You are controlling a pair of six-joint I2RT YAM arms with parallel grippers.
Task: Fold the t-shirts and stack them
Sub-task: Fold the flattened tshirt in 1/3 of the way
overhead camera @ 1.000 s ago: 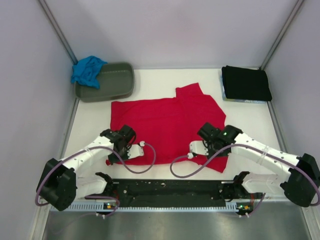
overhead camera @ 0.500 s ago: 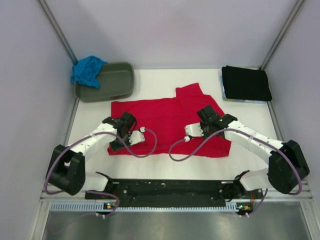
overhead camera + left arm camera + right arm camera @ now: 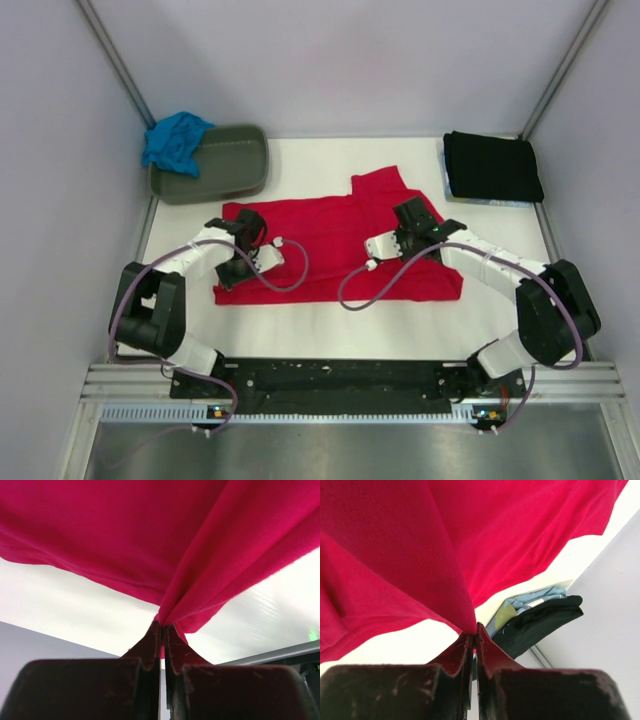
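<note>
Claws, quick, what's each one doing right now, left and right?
left claw: closed, pinching the red t-shirt.
right claw: closed, pinching the same red t-shirt.

The red t-shirt (image 3: 335, 245) lies spread across the middle of the table (image 3: 330, 325). The left gripper (image 3: 237, 262) is at its left end and the right gripper (image 3: 412, 228) is on its right half. A folded black t-shirt (image 3: 492, 167) lies in the far right corner. A crumpled turquoise t-shirt (image 3: 176, 141) hangs over the grey-green tub (image 3: 222, 165) in the far left corner.

bright even light, soft shadows, sharp
</note>
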